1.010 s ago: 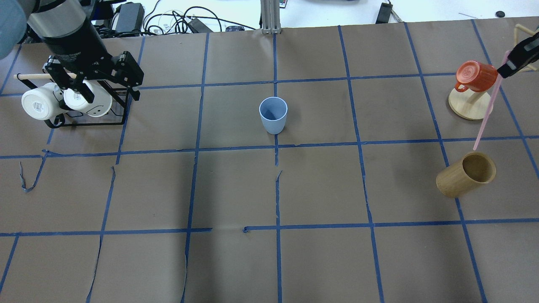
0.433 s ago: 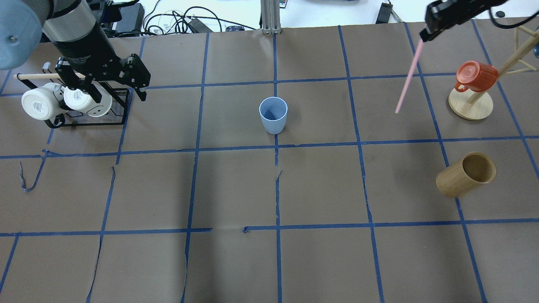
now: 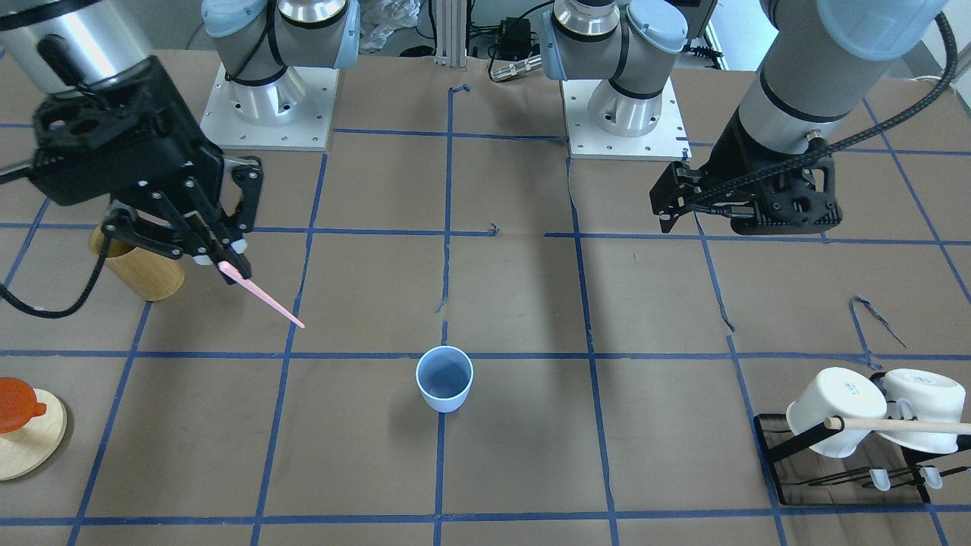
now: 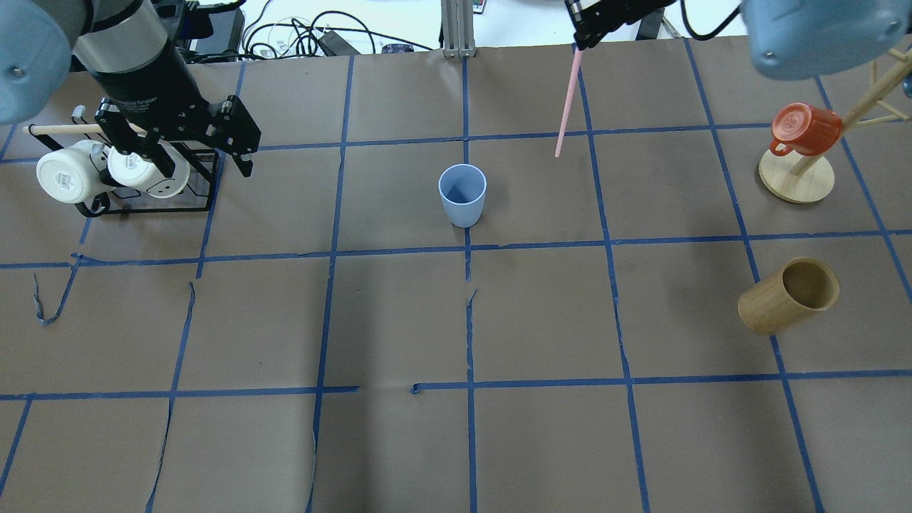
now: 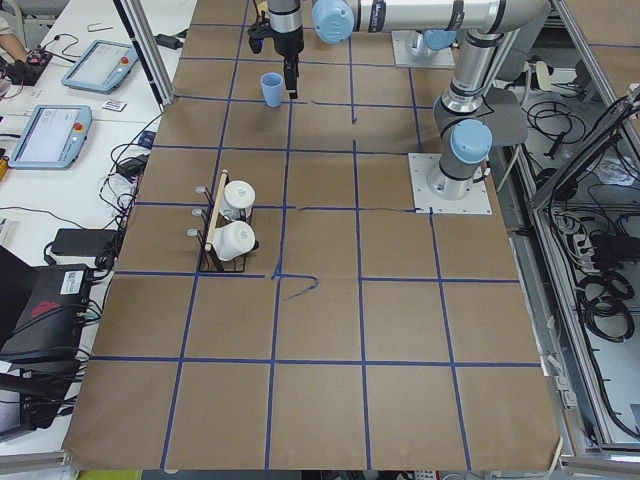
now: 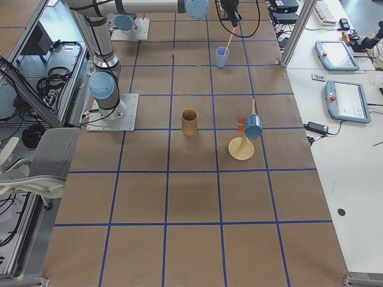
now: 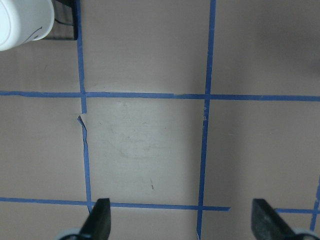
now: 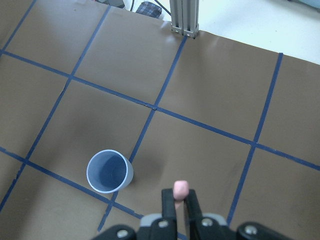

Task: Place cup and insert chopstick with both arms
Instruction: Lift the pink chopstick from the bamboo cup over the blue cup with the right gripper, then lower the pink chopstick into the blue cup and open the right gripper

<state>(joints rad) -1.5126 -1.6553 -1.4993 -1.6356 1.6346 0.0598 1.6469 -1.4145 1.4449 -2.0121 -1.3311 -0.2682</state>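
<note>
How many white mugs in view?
2. Both on the black rack at the robot's left end: outer mug, inner mug, side by side. None seems hidden.

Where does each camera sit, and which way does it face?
Exterior front-facing: across the table, facing the robot; both arm bases, blue cup central.
Overhead exterior: behind the robot, looking forward and down; left arm near white mugs.
Exterior left: table end near the mugs; bases on its right.
Exterior right: opposite end, near the wooden cup; bases on its left.
Left wrist-mounted: straight down at paper; open left gripper.
Right wrist-mounted: down at the blue cup; right gripper clamps the chopstick.
Shared: front-facing and overhead show the blue cup, mirrored.
</note>
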